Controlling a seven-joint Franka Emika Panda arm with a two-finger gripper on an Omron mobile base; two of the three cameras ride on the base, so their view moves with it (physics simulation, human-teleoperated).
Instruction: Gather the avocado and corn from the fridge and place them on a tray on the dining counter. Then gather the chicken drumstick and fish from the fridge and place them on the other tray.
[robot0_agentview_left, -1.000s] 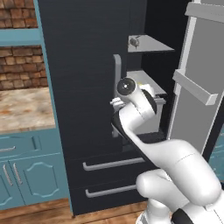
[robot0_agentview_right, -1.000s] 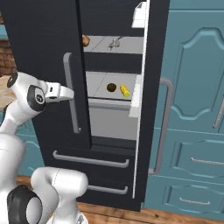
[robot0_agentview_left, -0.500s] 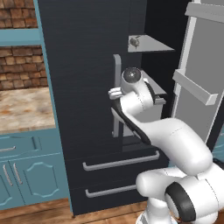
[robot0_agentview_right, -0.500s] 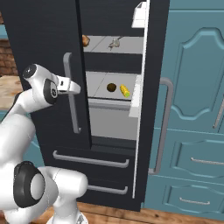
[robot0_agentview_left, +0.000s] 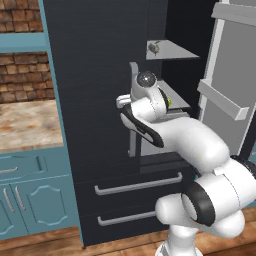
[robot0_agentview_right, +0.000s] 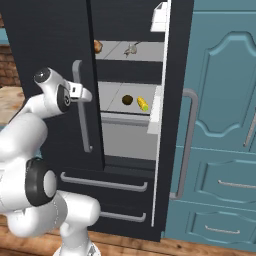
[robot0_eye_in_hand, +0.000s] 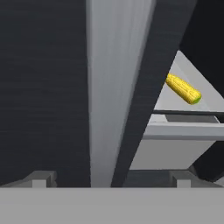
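The charcoal fridge has its right door swung open and its left door shut. On the middle shelf lie the dark avocado and the yellow corn, the corn also showing in the hand view. The golden-brown chicken drumstick and the silvery fish rest on the shelf above. My gripper is open at the left door's grey bar handle, with the bar standing between its two fingertips. The trays and dining counter are out of view.
Teal cabinets stand right of the fridge, behind the open door. A stone top with teal drawers and a brick wall lies to the left. Two fridge drawers with bar handles sit below the doors. The open door carries shelf bins.
The arm has moved the gripper forward and a little up, from in front of the fridge's left door handle to right at it. The food has not moved.
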